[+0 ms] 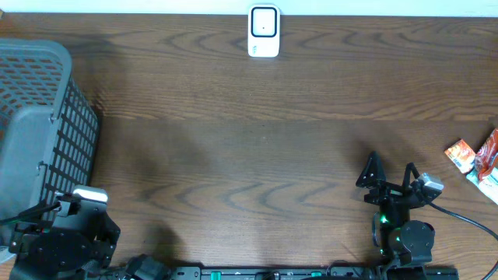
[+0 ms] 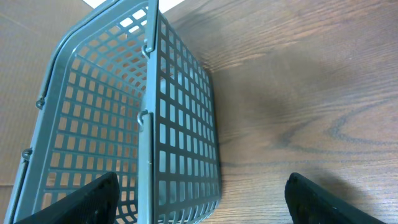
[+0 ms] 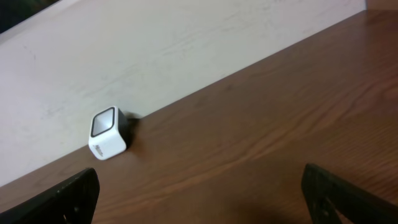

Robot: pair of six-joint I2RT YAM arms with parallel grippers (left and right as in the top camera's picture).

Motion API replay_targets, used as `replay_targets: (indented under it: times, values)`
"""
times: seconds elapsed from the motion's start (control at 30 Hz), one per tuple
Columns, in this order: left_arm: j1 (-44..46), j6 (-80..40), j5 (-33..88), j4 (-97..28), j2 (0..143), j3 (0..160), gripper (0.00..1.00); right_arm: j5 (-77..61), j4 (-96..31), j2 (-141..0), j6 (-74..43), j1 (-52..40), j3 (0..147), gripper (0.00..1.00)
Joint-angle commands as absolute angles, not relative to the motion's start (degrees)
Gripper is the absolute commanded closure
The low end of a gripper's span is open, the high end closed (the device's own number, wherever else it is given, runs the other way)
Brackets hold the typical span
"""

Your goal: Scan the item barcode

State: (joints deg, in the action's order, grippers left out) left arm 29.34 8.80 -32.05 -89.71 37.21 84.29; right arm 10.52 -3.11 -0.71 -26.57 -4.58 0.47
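Note:
The white barcode scanner [image 1: 264, 32] stands at the table's far edge by the wall; it also shows in the right wrist view as a scanner [image 3: 109, 132] far ahead on the left. Small orange and red snack packets [image 1: 461, 154] lie at the right edge; no barcode is visible on them. My right gripper [image 1: 391, 173] is open and empty near the front right, left of the packets; in its wrist view the right gripper [image 3: 199, 180] has only bare wood between its fingers. My left gripper [image 2: 202, 190] is open and empty, high above the right side wall of the basket.
A grey plastic basket [image 1: 31, 117] with lattice walls fills the left side; in the left wrist view the basket [image 2: 124, 112] looks empty. The left arm [image 1: 66, 237] sits at the front left beside it. A cable runs from the right arm toward the right edge.

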Motion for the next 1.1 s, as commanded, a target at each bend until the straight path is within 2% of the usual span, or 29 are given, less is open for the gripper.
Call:
replay_targets:
  times: [0.0,0.4,0.53,0.7,0.93,1.07]
  values:
    - [29.2,8.3,-32.4,-89.7,36.9,84.6,0.14,10.9,-3.2,-0.3,-27.2,-4.9,0.3,0.01]
    - [29.2,7.6,-32.0,-89.9,36.9,84.6,0.14,10.9,-3.2,-0.3,-27.2,-4.9,0.3,0.01]
    - [29.3,0.5,-22.4,-84.6,36.8,83.7,0.14,10.9,-3.2,-0.3,-27.2,-4.9,0.3,0.01]
    - [26.0,0.1,-11.5,-65.6,34.0,74.6,0.14,10.9,-3.2,-0.3,-27.2,-4.9,0.3,0.01]
    - [14.9,0.1,2.7,-30.7,22.2,46.9,0.14,10.9,-3.2,-0.3,-27.2,-4.9,0.3,0.01]
    - [11.4,0.1,2.1,-20.2,16.3,33.3,0.14,10.9,-3.2,-0.3,-27.2,-4.9,0.3,0.01]
